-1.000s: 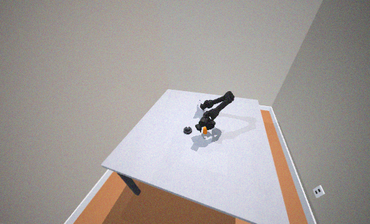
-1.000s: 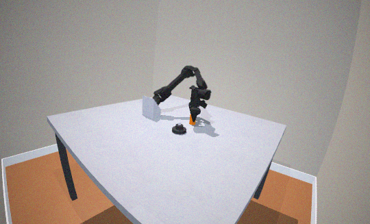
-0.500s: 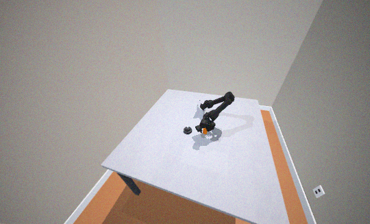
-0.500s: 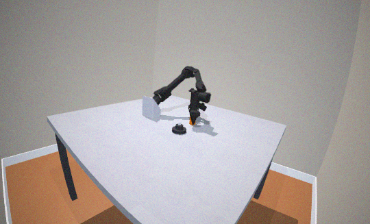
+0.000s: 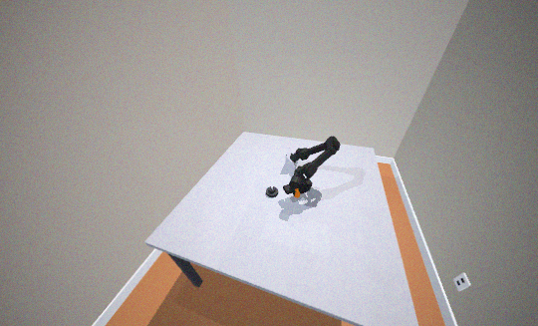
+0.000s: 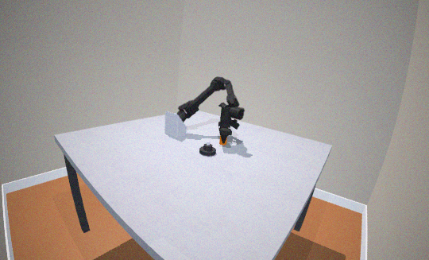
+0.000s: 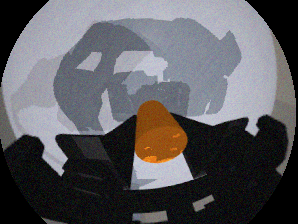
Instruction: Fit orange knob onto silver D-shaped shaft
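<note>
Jaws of the black gripper [image 5: 297, 191] [image 6: 223, 141] [image 7: 159, 135] pinch the orange tapered knob [image 5: 297, 193] [image 6: 223, 142] [image 7: 161, 142]; its underside hole is hidden, and the silver shaft's flat indistinct.

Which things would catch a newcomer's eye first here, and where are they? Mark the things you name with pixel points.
The orange knob [image 5: 297, 193] [image 7: 161, 142], the brightest thing on the table, held between the fingers of the black gripper [image 5: 294, 192] [image 6: 223, 141] [image 7: 152, 116]. Then the dark round pedestal [image 5: 271, 192] [image 6: 207, 151], standing beside it on the pale tabletop [image 5: 239, 233] [image 6: 191, 198] [image 7: 40, 30].
</note>
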You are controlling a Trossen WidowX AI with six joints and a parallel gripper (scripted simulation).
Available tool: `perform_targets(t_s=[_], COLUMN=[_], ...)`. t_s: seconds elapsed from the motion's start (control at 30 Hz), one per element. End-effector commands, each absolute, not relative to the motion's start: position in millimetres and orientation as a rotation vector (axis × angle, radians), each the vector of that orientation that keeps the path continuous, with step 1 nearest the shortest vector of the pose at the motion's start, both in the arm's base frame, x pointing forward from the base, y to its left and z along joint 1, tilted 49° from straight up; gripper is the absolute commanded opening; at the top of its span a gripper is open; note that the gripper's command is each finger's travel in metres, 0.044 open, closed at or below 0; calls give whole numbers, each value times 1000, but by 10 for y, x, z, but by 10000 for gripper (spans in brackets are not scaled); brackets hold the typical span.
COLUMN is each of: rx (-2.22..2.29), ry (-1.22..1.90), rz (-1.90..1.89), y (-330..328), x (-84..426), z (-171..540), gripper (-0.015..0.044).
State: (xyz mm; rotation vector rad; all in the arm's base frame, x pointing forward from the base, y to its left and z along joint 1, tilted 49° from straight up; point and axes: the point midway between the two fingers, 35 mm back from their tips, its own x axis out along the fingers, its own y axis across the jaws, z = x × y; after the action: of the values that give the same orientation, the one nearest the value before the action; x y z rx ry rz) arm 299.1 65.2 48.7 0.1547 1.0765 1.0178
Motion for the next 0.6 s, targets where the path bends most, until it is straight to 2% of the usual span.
perform_targets(t_s=[0.0, 0.07, 0.57], rx=[159, 157, 149], ry=[1080, 1081, 1089], rz=[1016, 1013, 1003], y=[621, 572, 197], x=[2993, 3003, 3027], z=[505, 538, 804], gripper=[33, 0, 0])
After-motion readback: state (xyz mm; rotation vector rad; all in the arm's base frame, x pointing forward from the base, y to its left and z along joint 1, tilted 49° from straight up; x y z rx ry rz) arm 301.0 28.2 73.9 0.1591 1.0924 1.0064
